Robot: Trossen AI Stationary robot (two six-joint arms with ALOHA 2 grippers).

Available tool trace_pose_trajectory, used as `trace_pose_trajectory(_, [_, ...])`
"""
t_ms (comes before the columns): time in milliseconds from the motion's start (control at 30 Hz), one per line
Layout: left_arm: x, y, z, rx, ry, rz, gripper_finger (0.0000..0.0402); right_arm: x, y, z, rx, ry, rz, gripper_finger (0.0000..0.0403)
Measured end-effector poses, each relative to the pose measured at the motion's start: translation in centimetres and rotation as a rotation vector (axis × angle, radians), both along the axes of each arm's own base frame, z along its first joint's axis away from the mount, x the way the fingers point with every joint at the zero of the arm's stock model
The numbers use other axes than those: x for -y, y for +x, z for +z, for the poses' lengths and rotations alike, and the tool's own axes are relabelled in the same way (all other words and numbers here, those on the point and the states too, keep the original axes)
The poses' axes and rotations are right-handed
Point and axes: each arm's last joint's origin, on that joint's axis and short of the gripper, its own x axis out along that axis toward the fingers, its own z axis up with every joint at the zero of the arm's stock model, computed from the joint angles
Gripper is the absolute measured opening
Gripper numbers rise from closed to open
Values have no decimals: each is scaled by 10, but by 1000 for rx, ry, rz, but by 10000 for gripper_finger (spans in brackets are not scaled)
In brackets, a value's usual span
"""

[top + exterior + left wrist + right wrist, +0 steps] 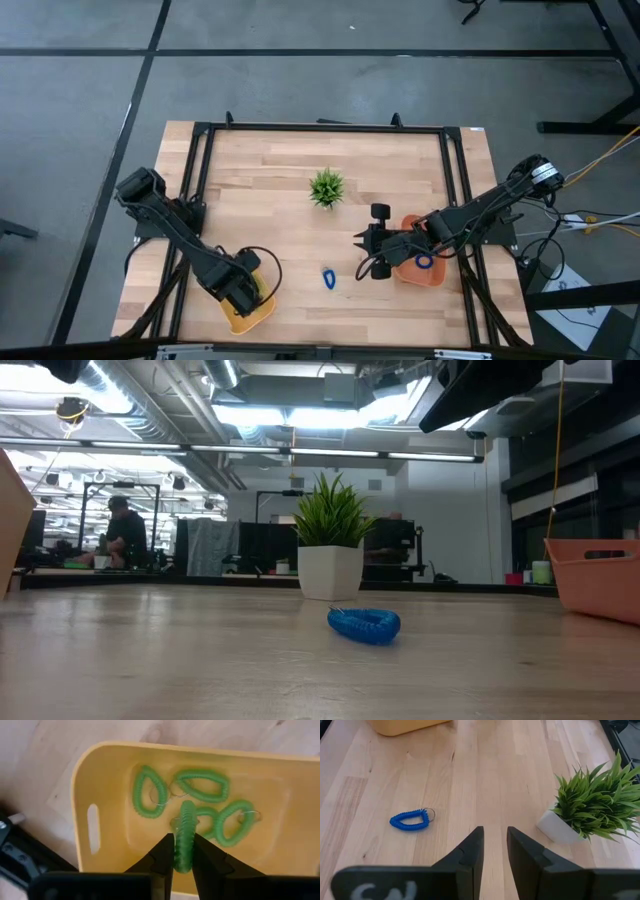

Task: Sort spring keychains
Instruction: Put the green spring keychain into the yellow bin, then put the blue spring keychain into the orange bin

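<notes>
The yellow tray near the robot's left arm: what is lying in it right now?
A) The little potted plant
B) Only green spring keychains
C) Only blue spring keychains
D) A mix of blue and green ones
B: the left wrist view shows only green spring keychains lying in the yellow tray, and the left gripper is shut on one more green keychain above it.

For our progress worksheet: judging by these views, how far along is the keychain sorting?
Nearly done. Four green keychains lie in the yellow tray, and at least one blue keychain is in the orange tray. The left gripper holds a fifth green keychain over the yellow tray. Left: one blue keychain on the table, with the right gripper open nearby.
</notes>
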Motion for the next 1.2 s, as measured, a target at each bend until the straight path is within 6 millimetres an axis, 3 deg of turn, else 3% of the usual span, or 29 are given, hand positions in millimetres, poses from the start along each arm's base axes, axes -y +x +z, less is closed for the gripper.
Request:
trace_pose_trajectory(367, [-2,-2,5,2,-11,36,94,0,0,0,0,0,0,85])
trace_pose_trajectory(767, [-10,-4,25,128,-43,18,76,0,0,0,5,47,-24,85])
trace_pose_trajectory(1200, [-28,49,49,601,-12,-265,61,-12,3,-13,-48,140,-12,85])
